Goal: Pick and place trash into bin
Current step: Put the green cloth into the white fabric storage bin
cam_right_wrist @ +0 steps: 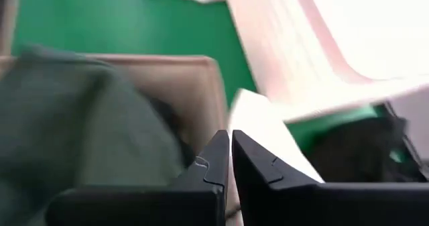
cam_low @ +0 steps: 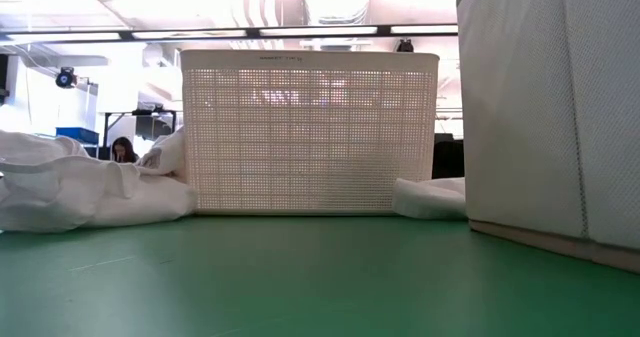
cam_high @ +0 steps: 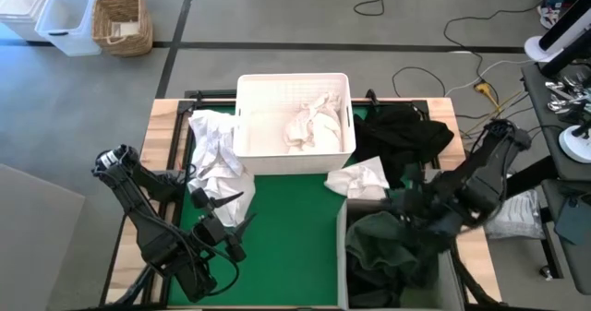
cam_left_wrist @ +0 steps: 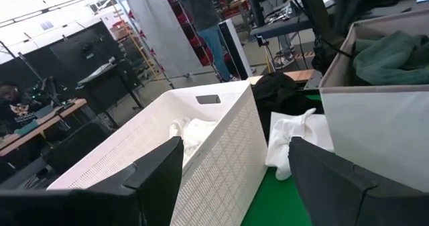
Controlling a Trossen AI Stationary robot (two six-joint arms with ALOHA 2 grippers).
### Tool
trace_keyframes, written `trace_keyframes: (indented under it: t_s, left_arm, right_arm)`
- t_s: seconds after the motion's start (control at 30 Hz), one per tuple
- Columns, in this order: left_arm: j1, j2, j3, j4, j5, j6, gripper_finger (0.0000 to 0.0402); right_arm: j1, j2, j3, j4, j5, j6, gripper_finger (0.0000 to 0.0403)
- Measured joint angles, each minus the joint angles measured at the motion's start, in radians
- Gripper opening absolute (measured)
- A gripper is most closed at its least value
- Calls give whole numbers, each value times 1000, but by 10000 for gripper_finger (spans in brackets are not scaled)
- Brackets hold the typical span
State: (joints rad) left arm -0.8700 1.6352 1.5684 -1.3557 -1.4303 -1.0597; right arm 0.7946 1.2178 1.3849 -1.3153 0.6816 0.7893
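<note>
Bright even overhead light, soft shadows, right wrist view motion-blurred

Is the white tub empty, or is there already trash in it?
Not empty. The white tub holds crumpled white sheets, seen from above and in the left wrist view; much of its floor remains bare.

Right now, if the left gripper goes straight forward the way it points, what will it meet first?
Probably the white tub: the open left gripper points at its near corner; depth is unclear.
</note>
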Motion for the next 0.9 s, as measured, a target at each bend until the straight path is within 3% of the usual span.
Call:
trace_keyframes:
  t_s: [0.2, 0.5, 0.7, 0.9]
  left_arm:
    - [2, 0, 0, 3, 0, 0, 247]
    - [2, 0, 0, 3, 0, 0, 247]
    - [2, 0, 0, 3, 0, 0, 247]
    - [2, 0, 0, 3, 0, 0, 247]
  right_arm:
    - [-71, -38, 19, -174, -24, 67, 12]
    - [-75, -89, -21, -178, 19, 87, 12]
    - [-73, -72, -98, -146, -35, 153, 12]
    - [-73, -42, -159, 29, -109, 86, 12]
